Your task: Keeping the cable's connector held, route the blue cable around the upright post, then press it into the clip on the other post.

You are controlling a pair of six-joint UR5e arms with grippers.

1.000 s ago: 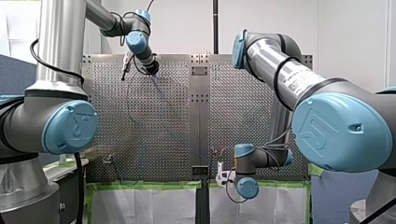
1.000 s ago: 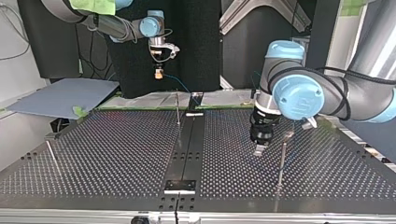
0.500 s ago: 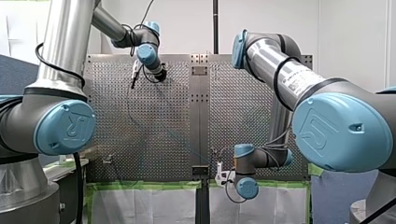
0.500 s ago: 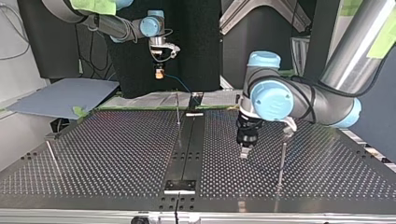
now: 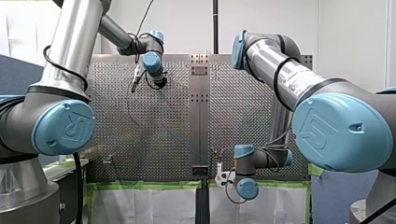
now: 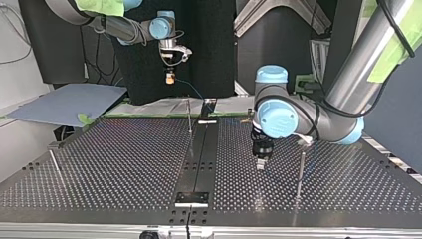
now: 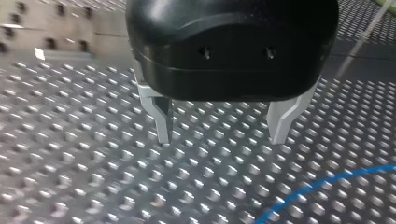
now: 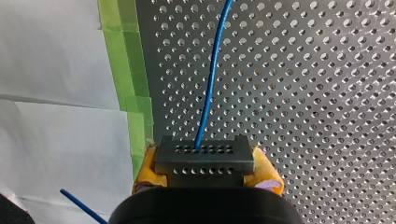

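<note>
My right gripper (image 8: 205, 179) is shut on the dark connector (image 8: 204, 161), yellow pads on both its sides. It hangs above the table's far edge in the top view (image 6: 170, 78). The blue cable (image 8: 212, 79) runs ahead from the connector over the perforated plate and drops toward the table (image 6: 191, 90). My left gripper (image 7: 222, 137) is open just above the plate, its metal fingers (image 7: 163, 123) with nothing between them. A bend of the cable (image 7: 327, 184) lies ahead of it. In the top view my left gripper (image 6: 260, 163) hovers between the middle post (image 6: 189, 118) and another upright post (image 6: 299, 172).
A third thin post (image 6: 54, 167) stands at the top view's left. A dark rail (image 6: 199, 159) runs down the table's (image 6: 124, 164) middle. Green tape (image 8: 133, 84) and white sheeting line the edge below my right gripper.
My left arm has swung its gripper toward the table's middle, leftward in the top view and rightward in the front view. My right gripper has stayed still with the connector.
</note>
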